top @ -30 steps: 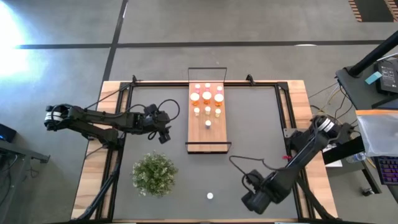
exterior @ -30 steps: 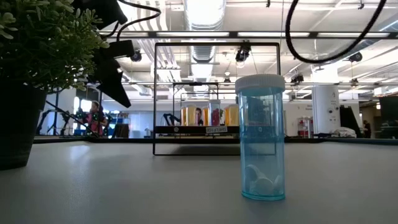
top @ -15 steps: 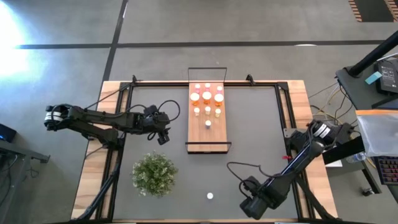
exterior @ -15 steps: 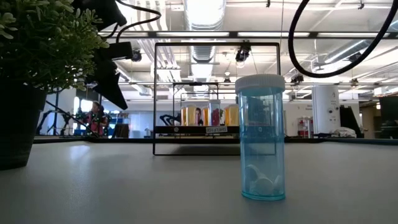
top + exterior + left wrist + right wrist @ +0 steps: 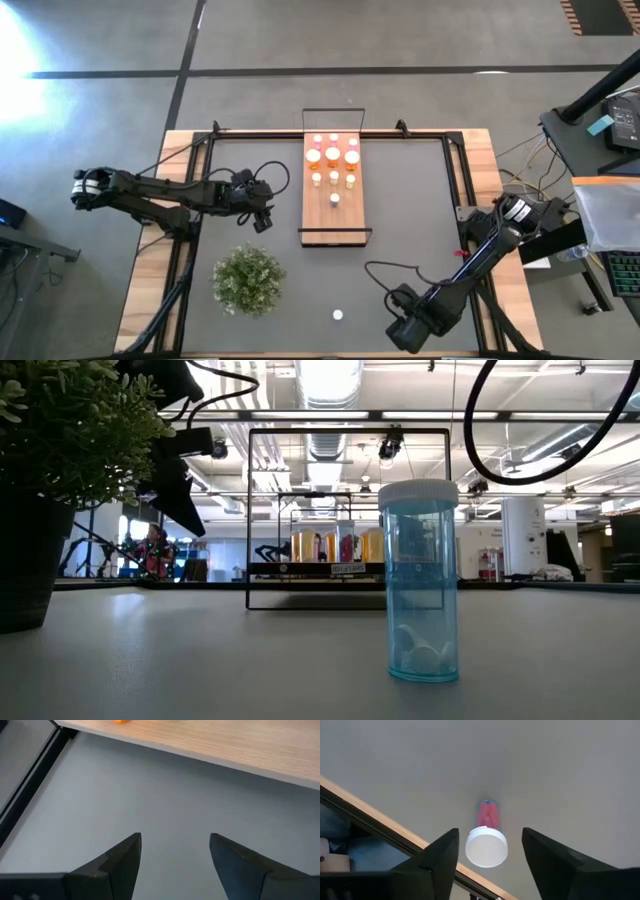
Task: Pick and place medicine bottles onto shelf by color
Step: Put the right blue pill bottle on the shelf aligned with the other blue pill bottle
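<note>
Hovering left of the shelf (image 5: 333, 190), the left gripper (image 5: 266, 212) has its fingers spread, holding nothing. Medicine bottles (image 5: 333, 154) crowd the shelf's far half. Two bottles stand near the front; over the right one, the right gripper (image 5: 398, 331) gapes, empty.

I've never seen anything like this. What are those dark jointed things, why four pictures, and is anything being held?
They are two robot arms at a table, each ending in a two-fingered tool. One picture looks straight down, one sits at table height, two ride on the wrists. The shelf carries small medicine bottles; a plant stands nearby. Two bottles stand on the mat. The right tool, open, is over one of them, not gripping it. The left tool waits open and empty by the shelf.
</note>
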Controlling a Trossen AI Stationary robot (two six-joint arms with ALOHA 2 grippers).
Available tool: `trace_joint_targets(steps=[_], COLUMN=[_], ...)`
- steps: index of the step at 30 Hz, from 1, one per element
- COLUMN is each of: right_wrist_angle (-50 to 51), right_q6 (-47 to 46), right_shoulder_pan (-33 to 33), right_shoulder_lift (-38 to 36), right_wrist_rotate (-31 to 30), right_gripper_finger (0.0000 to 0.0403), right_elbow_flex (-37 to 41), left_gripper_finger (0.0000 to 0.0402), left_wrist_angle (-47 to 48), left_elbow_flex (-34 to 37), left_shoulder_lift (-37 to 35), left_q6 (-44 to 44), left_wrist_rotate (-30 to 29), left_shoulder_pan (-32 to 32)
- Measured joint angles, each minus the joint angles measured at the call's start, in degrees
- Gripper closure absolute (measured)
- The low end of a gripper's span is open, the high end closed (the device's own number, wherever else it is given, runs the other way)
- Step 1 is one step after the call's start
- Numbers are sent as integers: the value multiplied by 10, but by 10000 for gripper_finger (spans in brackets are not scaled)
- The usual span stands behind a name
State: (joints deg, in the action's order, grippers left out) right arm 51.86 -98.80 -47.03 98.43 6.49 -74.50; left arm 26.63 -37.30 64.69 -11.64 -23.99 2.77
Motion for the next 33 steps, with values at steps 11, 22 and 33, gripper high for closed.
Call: trace_joint_targets(steps=[11, 22, 33], right_wrist_angle=[-3, 1, 250], right_q6=[14, 43, 197], right_shoulder_pan=[0, 2, 100], right_shoulder_lift=[0, -12, -55], right_wrist_rotate=[18, 26, 8], right_gripper_finger=[279, 276, 284], right_elbow_flex=[0, 0, -47], left_gripper_finger=[182, 182, 182], left_wrist_angle=[0, 0, -2], left_elbow_flex=[1, -1, -2], left_shoulder_lift=[0, 0, 0], left_q6=[0, 0, 1], left_wrist_rotate=[0, 0, 0], left_shoulder_pan=[0, 0, 0])
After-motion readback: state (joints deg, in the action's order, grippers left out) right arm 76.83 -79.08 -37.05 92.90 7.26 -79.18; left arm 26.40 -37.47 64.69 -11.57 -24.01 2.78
